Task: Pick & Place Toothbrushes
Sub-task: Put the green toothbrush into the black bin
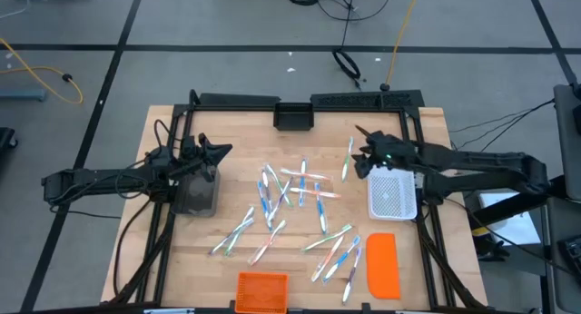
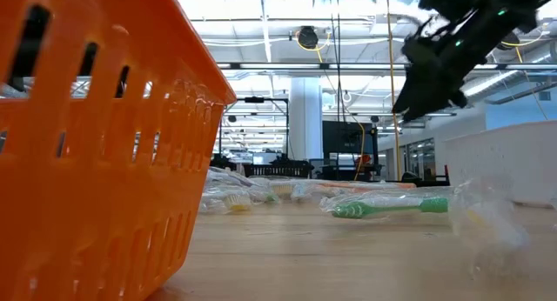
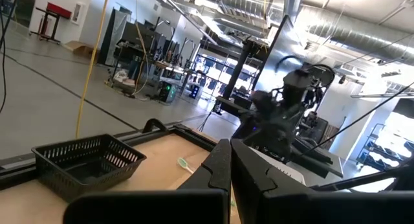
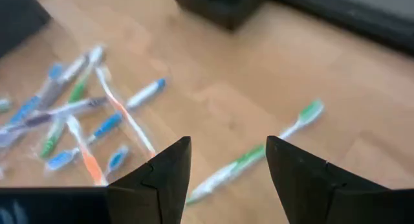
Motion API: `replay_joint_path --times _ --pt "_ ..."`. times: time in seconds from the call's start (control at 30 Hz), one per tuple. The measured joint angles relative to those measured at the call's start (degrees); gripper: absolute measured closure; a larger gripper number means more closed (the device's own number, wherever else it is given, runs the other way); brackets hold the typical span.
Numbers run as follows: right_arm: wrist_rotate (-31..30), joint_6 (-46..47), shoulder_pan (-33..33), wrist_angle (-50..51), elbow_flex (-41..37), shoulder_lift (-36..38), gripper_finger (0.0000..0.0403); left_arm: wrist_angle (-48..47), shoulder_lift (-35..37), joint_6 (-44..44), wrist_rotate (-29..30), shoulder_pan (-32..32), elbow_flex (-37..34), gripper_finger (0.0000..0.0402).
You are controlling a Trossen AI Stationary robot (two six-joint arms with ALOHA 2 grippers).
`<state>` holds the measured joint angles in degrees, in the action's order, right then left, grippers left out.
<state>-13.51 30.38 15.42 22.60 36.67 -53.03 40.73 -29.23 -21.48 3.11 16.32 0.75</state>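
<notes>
Several toothbrushes [image 1: 295, 191] in clear wrappers lie scattered flat on the wooden table [image 1: 236, 137], with another bunch [image 1: 336, 255] toward the near edge. A green-and-white toothbrush [image 1: 348, 160] lies apart toward the far side; the right wrist view shows this green toothbrush [image 4: 259, 153] too. My right gripper [image 4: 229, 159] is open and hovers above it, touching nothing; the right gripper [image 1: 365, 158] sits just left of the white mesh basket [image 1: 393, 196]. My left gripper [image 1: 216, 154] is shut and empty, raised over a grey bin [image 1: 195, 194]. From the wrist, the left gripper [image 3: 230, 166] points across the table.
A black bin [image 1: 293, 116] stands at the far edge, an orange basket [image 1: 262, 291] at the near edge, filling the low view's left as orange basket [image 2: 87, 136]. A flat orange lid [image 1: 382, 264] lies near the right. A black frame [image 1: 413, 151] borders the table.
</notes>
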Motion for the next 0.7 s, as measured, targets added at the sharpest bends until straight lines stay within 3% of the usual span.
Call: replay_joint_path --times 0.3,0.7 --pt "7.6 -3.1 9.5 -0.1 3.1 -9.9 0.0210 0.0 0.0 -1.3 0.0 0.0 0.0 0.0398" --pt "7.8 -5.6 13.1 0.3 5.0 -16.1 0.0211 0.0 0.0 -1.3 0.1 0.0 0.0 0.0398"
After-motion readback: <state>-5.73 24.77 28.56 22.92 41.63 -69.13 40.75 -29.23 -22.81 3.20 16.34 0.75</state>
